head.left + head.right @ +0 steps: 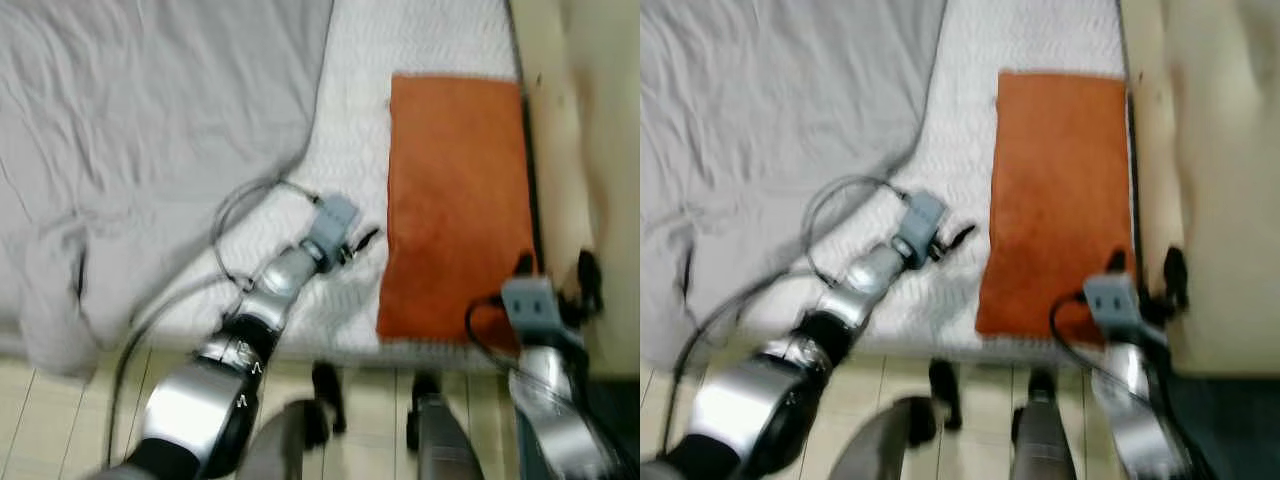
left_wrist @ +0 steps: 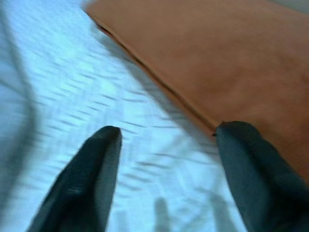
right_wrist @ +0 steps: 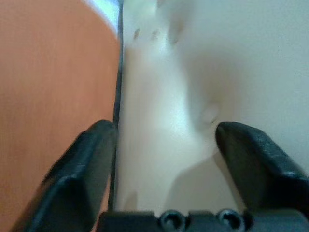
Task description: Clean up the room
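An orange folded cloth lies flat on the right side of the white quilted mattress. My left gripper hovers open over the mattress just left of the cloth's near edge. In the left wrist view the cloth's edge runs right by one black finger, and nothing sits between the fingers. My right gripper stands open at the cloth's near right corner. It straddles the line where the cloth meets the pale padded bed board.
A rumpled grey blanket covers the left half of the bed and hangs over its near edge. The pale padded board borders the bed on the right. Pale tiled floor runs along the bed's front edge.
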`<state>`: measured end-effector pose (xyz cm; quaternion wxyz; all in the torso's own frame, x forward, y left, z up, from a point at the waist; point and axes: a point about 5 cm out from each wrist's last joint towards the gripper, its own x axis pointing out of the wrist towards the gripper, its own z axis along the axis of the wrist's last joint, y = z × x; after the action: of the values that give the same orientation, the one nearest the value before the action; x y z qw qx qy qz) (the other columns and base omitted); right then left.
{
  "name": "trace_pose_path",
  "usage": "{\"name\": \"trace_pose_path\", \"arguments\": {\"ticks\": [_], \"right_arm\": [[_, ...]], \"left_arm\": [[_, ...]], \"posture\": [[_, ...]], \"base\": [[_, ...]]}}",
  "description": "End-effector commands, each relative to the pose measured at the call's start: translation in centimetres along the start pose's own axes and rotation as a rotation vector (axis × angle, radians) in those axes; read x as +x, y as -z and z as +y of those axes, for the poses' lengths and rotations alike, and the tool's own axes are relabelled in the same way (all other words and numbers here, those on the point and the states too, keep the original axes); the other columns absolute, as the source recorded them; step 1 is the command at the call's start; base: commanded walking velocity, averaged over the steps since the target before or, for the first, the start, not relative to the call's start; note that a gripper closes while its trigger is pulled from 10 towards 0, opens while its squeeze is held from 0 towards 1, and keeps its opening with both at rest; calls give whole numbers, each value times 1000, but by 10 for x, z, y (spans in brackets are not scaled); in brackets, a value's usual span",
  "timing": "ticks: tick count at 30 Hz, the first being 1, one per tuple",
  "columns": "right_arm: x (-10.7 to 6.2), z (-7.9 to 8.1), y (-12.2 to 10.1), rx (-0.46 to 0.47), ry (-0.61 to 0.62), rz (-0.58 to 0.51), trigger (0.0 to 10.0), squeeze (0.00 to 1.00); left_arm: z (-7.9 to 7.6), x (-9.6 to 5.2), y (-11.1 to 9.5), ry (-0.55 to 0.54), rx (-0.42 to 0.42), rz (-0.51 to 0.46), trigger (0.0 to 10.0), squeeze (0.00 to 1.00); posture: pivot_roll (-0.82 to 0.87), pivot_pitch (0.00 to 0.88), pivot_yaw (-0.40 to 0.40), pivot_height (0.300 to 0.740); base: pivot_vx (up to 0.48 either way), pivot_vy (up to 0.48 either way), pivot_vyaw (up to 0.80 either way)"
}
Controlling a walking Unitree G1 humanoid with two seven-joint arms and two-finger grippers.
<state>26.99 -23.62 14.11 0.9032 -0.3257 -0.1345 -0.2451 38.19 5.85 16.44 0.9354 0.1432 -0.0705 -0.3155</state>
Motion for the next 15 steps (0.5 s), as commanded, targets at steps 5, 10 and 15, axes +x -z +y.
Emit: {"name": "trace_pose_path", "arguments": {"ticks": [5,10,15], "right_arm": [[-39,-13,-21,241,-75,34,10000,1000],[-66,-4,4,502,-136,289,10000,1000],[-74,-6,23,537,-160,380,10000,1000]], "left_arm": [[3,-36,24,0,2,-56,10000,1000],[-10,-69,46,-68,-55,-41,10000,1000],[-17,-98,75,-215,-197,62,10000,1000]], "posture": [[-213,143,153,740],[-205,51,156,740],[-195,0,162,740]], "base": [[0,0,0],[0,0,0],[0,0,0]]}}
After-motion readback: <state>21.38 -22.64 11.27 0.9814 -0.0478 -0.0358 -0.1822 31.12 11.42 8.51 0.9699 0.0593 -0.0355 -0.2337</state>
